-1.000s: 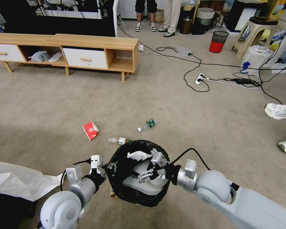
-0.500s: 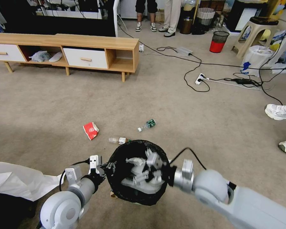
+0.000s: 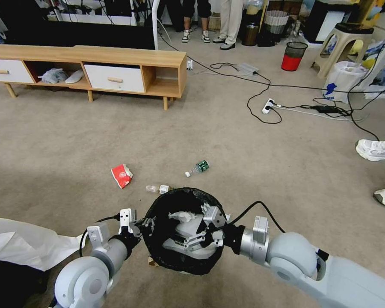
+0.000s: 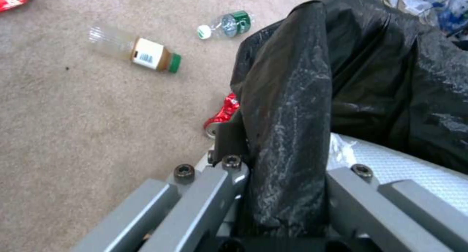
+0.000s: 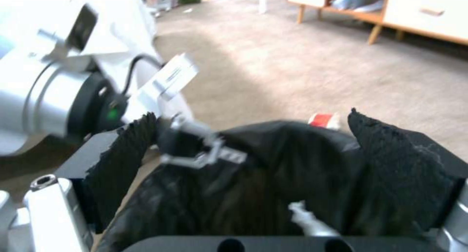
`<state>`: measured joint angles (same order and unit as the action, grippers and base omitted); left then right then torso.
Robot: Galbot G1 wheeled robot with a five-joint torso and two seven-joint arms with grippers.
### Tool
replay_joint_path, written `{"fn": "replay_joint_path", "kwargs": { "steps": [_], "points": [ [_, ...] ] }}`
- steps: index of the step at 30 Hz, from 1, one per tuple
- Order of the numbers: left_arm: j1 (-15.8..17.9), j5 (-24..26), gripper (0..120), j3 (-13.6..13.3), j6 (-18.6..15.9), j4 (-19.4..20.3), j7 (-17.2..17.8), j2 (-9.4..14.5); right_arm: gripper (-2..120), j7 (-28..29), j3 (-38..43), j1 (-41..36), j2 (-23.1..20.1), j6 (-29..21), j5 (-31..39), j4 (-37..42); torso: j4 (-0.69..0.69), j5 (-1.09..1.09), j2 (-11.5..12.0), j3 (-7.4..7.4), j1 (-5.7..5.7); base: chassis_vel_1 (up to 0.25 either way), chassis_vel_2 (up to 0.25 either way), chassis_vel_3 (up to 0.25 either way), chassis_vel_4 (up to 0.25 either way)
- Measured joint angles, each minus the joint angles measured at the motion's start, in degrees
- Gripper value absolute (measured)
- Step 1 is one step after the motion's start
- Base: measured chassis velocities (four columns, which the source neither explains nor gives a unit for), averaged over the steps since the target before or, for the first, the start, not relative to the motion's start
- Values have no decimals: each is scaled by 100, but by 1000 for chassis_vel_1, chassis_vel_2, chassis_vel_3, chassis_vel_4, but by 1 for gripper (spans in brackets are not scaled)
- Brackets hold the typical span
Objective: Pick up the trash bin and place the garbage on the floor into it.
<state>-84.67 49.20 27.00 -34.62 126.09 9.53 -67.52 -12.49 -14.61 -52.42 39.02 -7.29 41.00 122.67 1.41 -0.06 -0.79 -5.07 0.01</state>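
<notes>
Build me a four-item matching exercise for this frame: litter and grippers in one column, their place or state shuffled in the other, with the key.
Column one:
1. left gripper
2. right gripper
3. crumpled white tissue
4. red-white packet

Column two:
A. lying on the carpet, ahead and to the left of the trash bin
B. open, above the bin's mouth
C. shut on the bin's bag-covered rim
D. inside the bin

Pairs: 1-C, 2-B, 3-D, 4-A
</notes>
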Motion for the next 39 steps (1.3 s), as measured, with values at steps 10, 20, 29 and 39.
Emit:
{"fn": "replay_joint_path", "kwargs": {
  "steps": [10,20,29,39],
  "points": [
    [-60,32,0,146,20,-22,81,-1,100,149,1534,-561,-379,-11,256,484,0,1,0,0,0,0,0,0,0],
    [-258,38,0,447,50,58,154,19,100,139,3463,-1630,-675,120,588,793,-1,1,0,0,0,0,0,0,0],
    [-346,93,0,723,95,241,334,33,100,503,4137,-1830,-397,217,492,624,0,0,0,0,0,0,0,0,0],
    [-412,320,0,1054,155,527,519,144,100,920,4502,-2010,6,354,-326,389,0,0,0,0,0,0,0,0,0]
  ]
}}
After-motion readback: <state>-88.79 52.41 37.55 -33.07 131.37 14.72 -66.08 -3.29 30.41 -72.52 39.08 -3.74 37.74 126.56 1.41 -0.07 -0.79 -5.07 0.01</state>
